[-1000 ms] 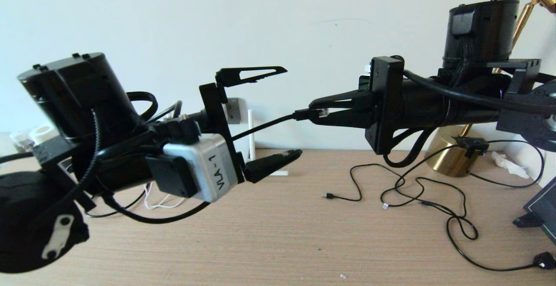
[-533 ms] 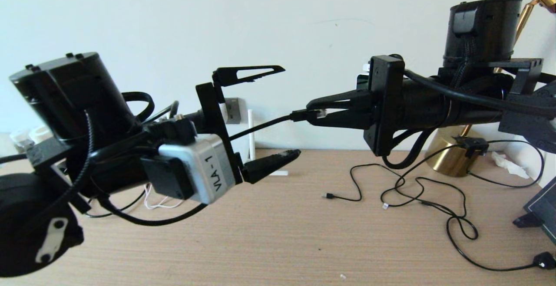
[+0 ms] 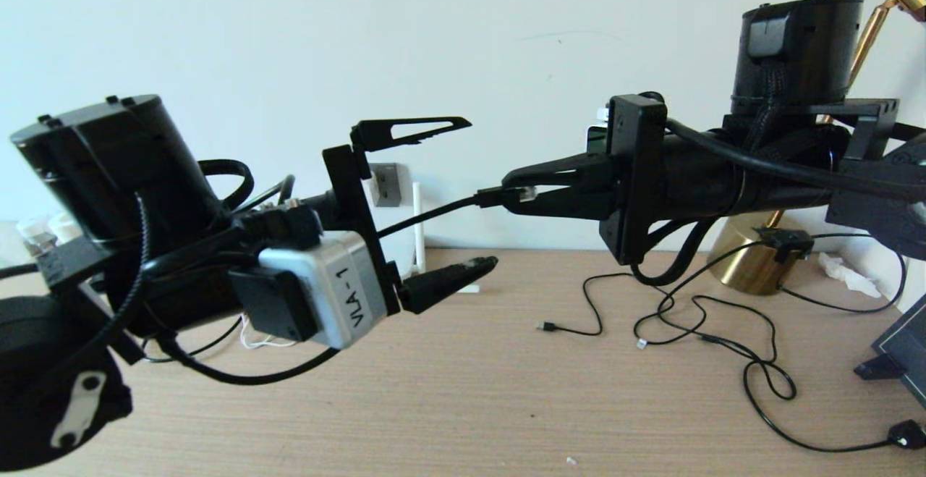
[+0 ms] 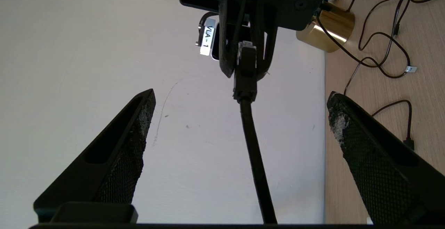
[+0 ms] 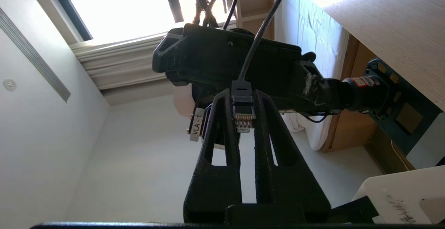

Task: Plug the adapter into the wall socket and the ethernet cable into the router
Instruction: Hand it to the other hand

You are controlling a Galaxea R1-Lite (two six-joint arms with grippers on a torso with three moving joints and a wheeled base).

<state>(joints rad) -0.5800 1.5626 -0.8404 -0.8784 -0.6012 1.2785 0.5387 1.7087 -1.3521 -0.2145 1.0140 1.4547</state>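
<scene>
The right gripper [image 3: 517, 193] hangs above the tabletop [image 3: 492, 397], its jaws clamped on the plug end of the ethernet cable [image 3: 434, 213]. In the right wrist view the clear plug with its row of gold contacts sits squarely between the two fingers [image 5: 222, 131], near their tips, and the black cable runs out past the tips toward the other arm.

The left gripper [image 3: 452, 198] faces it, tip toward tip, its jaws spread wide and holding nothing. From the plug the cable passes through the gap between these open jaws, roughly midway between the upper finger [image 3: 412, 129] and the lower one, touching neither as far as the left wrist view shows. The clamped plug lies just beyond the tips of the open jaws.

Behind the open jaws, on the wall, a grey square of the wall socket [image 3: 389, 184] shows in part, and a slim white antenna of the router [image 3: 417, 227] stands upright just beside it; the router's body is hidden by the left arm. Thin white cord [image 3: 271, 339] loops on the tabletop under that arm. Below the closed jaws, thin black cords [image 3: 723, 343] lie tangled on the tabletop, near a brass lamp base [image 3: 749, 260].
</scene>
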